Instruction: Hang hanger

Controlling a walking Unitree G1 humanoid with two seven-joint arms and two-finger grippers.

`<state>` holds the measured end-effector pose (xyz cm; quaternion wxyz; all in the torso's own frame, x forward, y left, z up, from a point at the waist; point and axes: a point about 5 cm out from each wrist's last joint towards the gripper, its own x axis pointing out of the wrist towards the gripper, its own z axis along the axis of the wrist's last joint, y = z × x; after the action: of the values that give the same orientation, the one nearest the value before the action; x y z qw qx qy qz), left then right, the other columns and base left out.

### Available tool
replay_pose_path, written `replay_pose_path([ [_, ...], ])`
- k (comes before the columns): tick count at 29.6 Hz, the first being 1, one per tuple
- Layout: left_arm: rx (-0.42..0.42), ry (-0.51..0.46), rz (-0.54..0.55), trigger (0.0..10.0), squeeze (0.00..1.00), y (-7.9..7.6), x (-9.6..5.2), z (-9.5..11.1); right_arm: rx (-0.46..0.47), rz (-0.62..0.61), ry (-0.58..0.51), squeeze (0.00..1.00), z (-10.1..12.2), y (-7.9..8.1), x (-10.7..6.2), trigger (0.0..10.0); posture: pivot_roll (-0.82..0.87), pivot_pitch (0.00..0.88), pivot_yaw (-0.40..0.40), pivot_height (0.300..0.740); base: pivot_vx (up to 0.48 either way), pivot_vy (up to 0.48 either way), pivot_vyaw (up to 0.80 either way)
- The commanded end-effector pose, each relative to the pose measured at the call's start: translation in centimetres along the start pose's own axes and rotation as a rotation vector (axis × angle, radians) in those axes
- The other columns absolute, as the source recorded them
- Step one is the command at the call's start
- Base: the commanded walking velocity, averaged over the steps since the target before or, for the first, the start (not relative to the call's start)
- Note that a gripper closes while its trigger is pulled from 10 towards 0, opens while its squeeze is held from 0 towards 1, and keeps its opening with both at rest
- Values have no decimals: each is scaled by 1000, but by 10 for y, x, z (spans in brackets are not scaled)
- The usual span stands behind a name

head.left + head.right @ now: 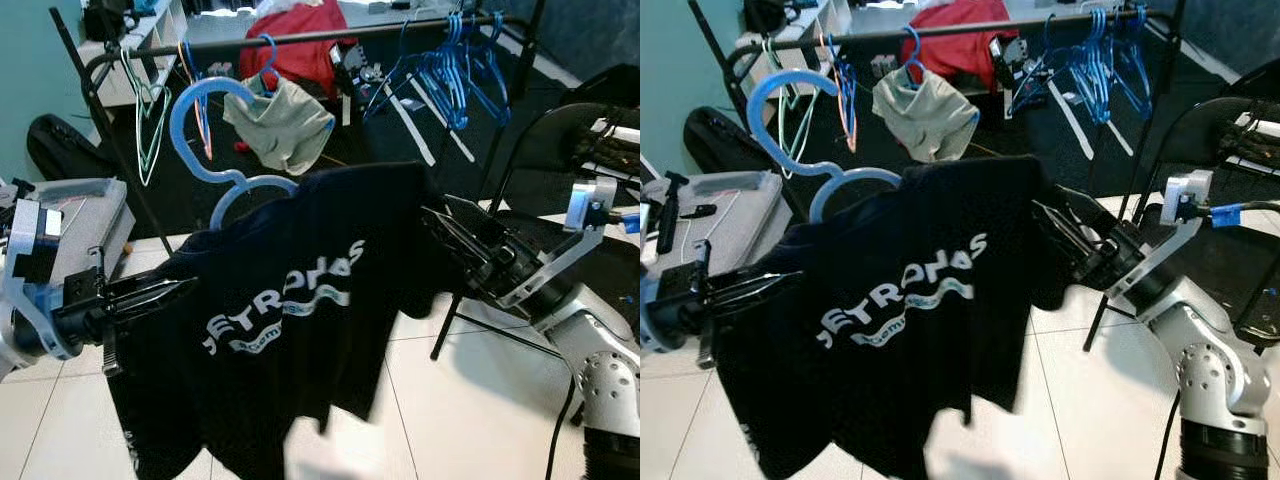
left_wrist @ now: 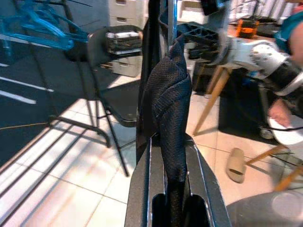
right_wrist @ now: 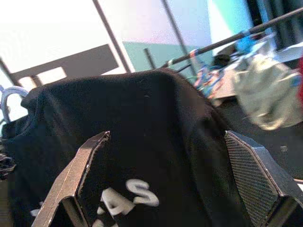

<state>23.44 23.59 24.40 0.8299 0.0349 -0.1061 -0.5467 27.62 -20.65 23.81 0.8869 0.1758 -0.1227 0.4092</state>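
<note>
Fingers of the left gripper pinch one sleeve of a black T-shirt that hangs on a light blue hanger. At the opposite shoulder, the right gripper has its fingers spread apart around the cloth. Beyond stands a black clothes rail bearing a grey garment and blue hangers.

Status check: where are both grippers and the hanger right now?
Left gripper shut on black shirt's edge. Right gripper at its other shoulder, jaws open. Blue hanger in shirt, below the rail. Grey garment hanging on rail ahead.
</note>
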Motion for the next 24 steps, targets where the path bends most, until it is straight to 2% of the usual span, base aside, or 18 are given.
replay_pose_path([
  [1, 28, 12, -79, 10000, 0, -4, 4, 10, 13, 91, 24, 0, 0, 12, 0, 10000, -90, 101, 63, 740, 0, 0, 0],
  [14, 48, 32, -117, 10000, 0, -2, 2, 17, -25, 90, 67, 0, 6, 9, -15, 10000, -93, 103, 69, 740, 0, 0, 0],
  [18, 61, 41, -71, 10000, 0, 5, 0, 17, -31, 182, 132, 0, 9, 20, -25, 10000, -93, 106, 69, 740, 0, 0, 0],
  [24, 69, 53, -23, 10000, 0, 12, -2, 15, -52, 151, 153, 0, 11, 16, -32, 10000, -97, 110, 69, 740, 0, 0, 0],
])
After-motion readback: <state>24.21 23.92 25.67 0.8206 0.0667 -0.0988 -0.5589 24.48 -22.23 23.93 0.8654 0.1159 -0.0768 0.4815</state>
